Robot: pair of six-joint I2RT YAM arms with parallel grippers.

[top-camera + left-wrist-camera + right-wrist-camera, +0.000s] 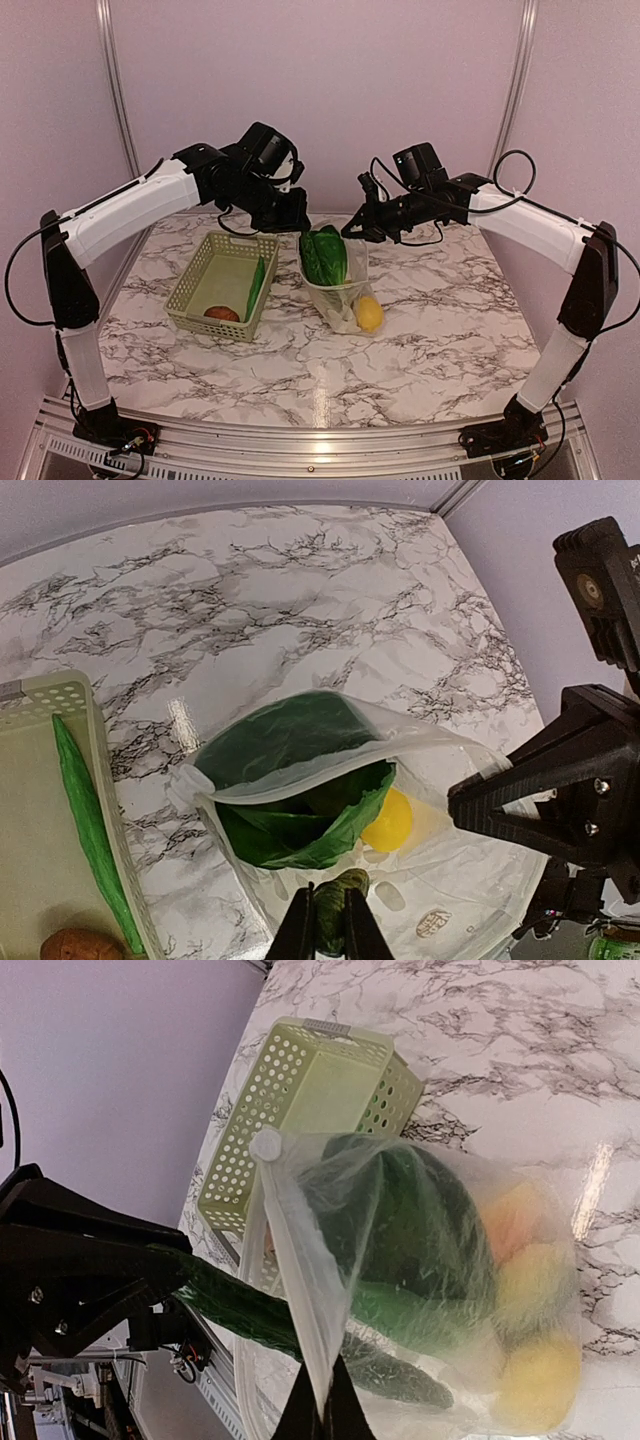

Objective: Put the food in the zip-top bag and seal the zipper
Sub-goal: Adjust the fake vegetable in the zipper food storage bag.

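Observation:
My left gripper is shut on a dark green long piece and holds it over the zip-top bag. In the right wrist view this long piece slants down past the bag's mouth, its far end showing through the plastic. The right gripper is shut on the zipper edge and lifts the mouth open. Bok choy, a lemon and an orange piece lie inside the bag. From above, both grippers, left and right, meet over the bag.
The pale green basket stands left of the bag and holds a long green piece and a reddish-brown round one. The marble table ends at a metal rail in front. Pale walls close the back and sides.

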